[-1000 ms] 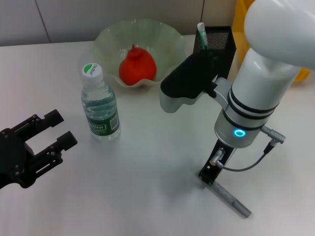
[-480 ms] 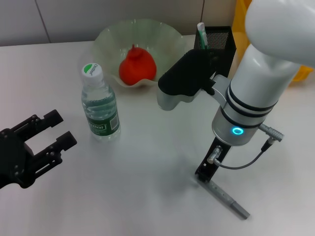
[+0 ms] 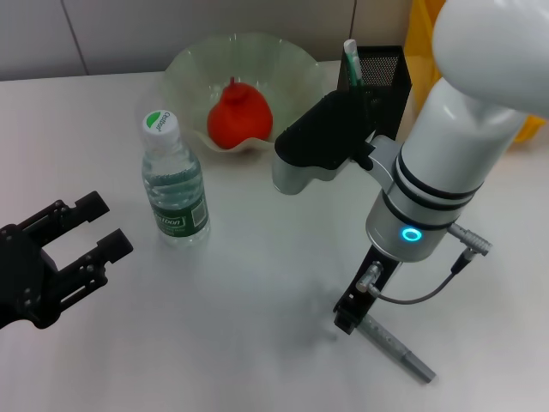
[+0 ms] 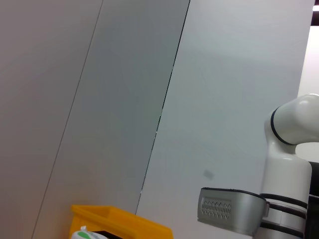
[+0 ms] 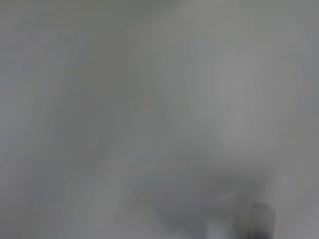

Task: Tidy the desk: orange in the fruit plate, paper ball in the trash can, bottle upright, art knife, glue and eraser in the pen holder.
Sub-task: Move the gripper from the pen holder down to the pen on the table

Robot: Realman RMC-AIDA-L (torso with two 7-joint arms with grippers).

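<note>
right gripper [image 3: 352, 316]: at art knife [image 3: 395, 347], near tabletop [image 3: 257, 343] edge; finger state unclear
left gripper [image 3: 94, 230]: spread, idle, left edge

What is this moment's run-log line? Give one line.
right gripper low at art knife end | left gripper parked, open | orange in fruit plate | bottle upright

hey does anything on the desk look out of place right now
One thing: a grey art knife lies flat on the table, not in the pen holder. The right gripper is at its end. The bottle stands upright; the orange sits in the fruit plate.
</note>
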